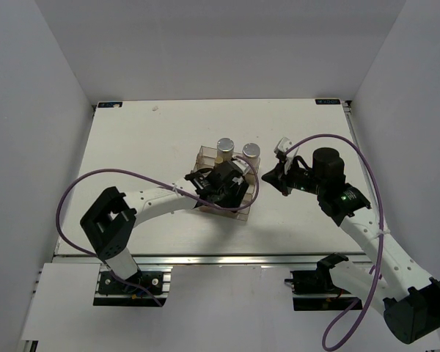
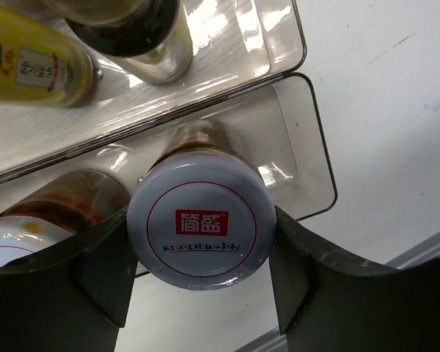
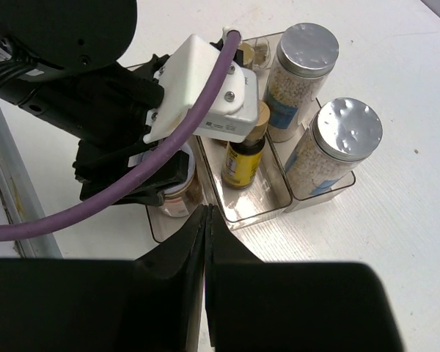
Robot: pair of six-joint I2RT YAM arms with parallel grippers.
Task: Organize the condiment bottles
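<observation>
My L gripper [image 2: 200, 246] grips squat jar [image 2: 202, 220] at lid rim, between its fingers; prob glass, slick, weighty. R gripper [image 3: 207, 220] closed, empty.

Both arms are built of white links joined by black housings. The left arm [image 1: 154, 198] and the right arm [image 1: 385, 249] each trail a purple cable [image 1: 70, 194]. A small green light [image 1: 342, 196] shows on the right arm's wrist. A white camera block [image 3: 202, 88] with dark screws sits on the left wrist. The left tool [image 2: 202, 249] and the right tool [image 3: 207, 242] have matte black fingers.
</observation>
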